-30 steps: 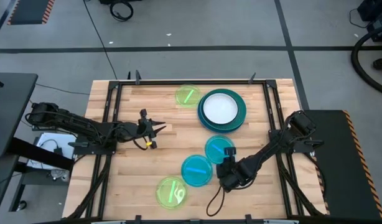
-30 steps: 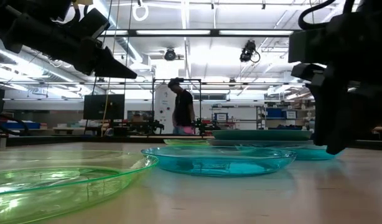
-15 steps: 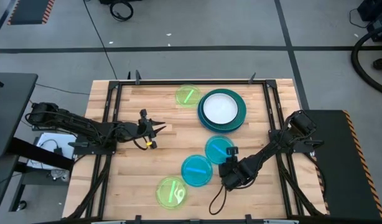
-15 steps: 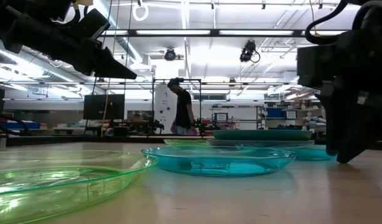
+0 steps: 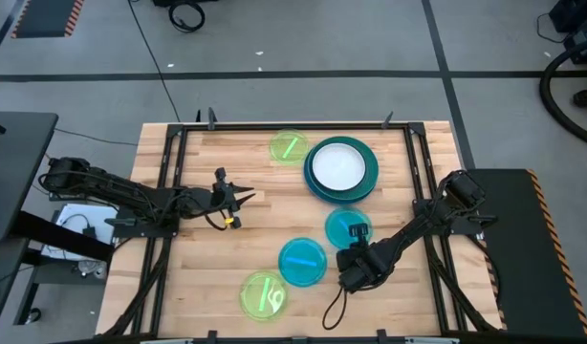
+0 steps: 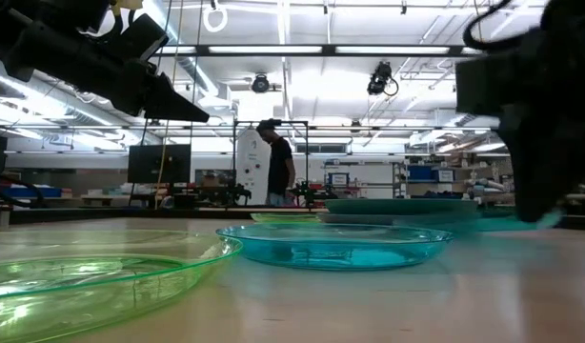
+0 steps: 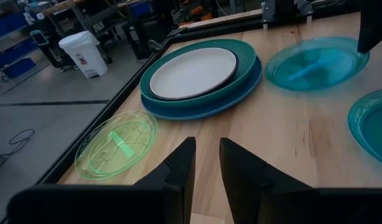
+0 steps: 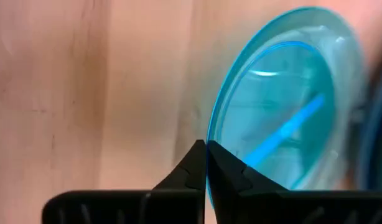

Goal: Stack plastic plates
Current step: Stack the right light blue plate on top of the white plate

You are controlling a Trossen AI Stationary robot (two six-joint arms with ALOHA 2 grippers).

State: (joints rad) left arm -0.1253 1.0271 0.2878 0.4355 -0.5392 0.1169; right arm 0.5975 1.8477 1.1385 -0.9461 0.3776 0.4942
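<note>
A stack (image 5: 341, 170) of a large teal and a blue plate with a black and a white one on top sits at the table's far right. One lime plate (image 5: 289, 146) lies left of the stack and another (image 5: 263, 294) near the near edge. A cyan plate (image 5: 302, 262) lies flat at mid-table. My right gripper (image 5: 354, 250) is shut on the second cyan plate (image 5: 347, 226), just nearer than the stack. My left gripper (image 5: 240, 198) hovers open over the table's left side, holding nothing. My right gripper pinches the second cyan plate by its near rim (image 8: 211, 134) between its two fingertips. The fingers come from the table's right side, slanting down. The plate (image 6: 493, 223) sits a little above the wood at the held side; whether its far edge rests on the table I cannot tell.
A black metal frame (image 5: 169, 191) runs around the wooden table top. A dark cable (image 5: 330, 308) trails from the right gripper toward the near edge. A person (image 6: 278, 171) stands far off in the room behind. Bare wood lies between the left gripper and the cyan plates.
My right gripper has moved toward the table's right edge and slightly up, closing. The held cyan plate has gone with it, shifting right and rising a little off the wood. The left arm and the other plates have kept still.
</note>
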